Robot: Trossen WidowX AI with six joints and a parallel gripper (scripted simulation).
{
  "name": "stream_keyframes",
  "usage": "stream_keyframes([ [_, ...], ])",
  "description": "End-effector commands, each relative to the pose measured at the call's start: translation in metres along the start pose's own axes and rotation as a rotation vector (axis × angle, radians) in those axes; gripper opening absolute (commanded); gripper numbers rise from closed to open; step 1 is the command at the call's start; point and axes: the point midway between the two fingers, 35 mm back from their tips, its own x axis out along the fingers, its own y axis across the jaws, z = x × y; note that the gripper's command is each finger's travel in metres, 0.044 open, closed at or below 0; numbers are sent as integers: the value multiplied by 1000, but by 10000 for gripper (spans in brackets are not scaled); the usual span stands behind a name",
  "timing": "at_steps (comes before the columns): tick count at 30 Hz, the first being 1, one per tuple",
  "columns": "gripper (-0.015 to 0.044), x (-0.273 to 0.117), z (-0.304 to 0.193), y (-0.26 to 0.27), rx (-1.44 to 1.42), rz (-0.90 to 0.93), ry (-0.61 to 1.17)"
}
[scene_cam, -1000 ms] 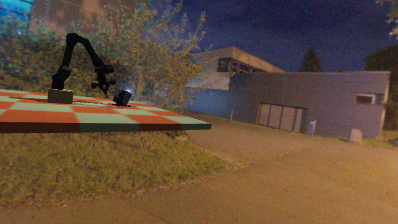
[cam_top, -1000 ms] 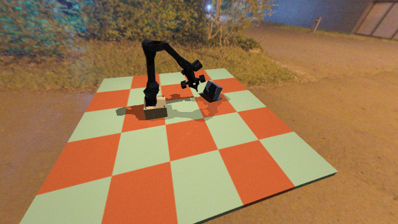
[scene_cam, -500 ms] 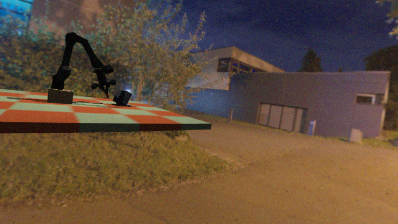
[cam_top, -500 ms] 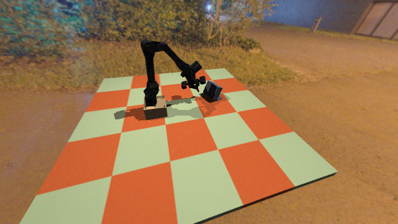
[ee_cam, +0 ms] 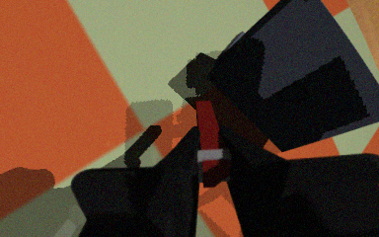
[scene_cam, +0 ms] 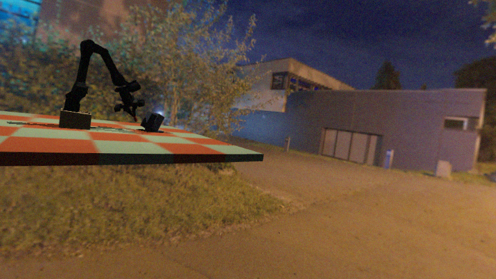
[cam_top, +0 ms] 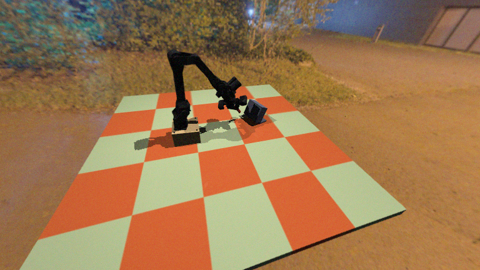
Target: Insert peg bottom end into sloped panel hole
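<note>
the peg [cam_top: 239, 110] [scene_cam: 135, 119] [ee_cam: 208, 123] is pinched between the fingers of the gripper [cam_top: 236, 107] [scene_cam: 132, 114] [ee_cam: 207, 131], off the worktop [cam_top: 233, 160] [scene_cam: 128, 148] [ee_cam: 35, 99]. its red end juts past the fingertips, most likely so that it can enter the hole before the fingers meet the face. it looks flat-sided, so its turn in the grip probably matters; whether it matches the hole i cannot tell.

just beyond stands the panel [cam_top: 260, 110] [scene_cam: 155, 121] [ee_cam: 308, 54], its sloped face turned towards the arm, presumably to make the push a slanting one. the face is deep in shadow and i cannot pick out the hole. the peg seems apart from it, so the job looks to be at lining up, with the push to come.

back from the gripper, the wrist tips down and forward at a slant, seemingly to suit the slope. the forearm drops to it from a high, sharply bent elbow, and the upper arm [cam_top: 179, 79] [scene_cam: 84, 67] rises nearly upright over the base [cam_top: 186, 139] [scene_cam: 75, 119].
</note>
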Motion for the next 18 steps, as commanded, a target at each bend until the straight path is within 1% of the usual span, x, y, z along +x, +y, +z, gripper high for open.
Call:
stream_keyframes([
  [1,0,-1,-3,1,43,-14,-17],
  [18,0,-5,-11,-5,183,-80,-81],
])
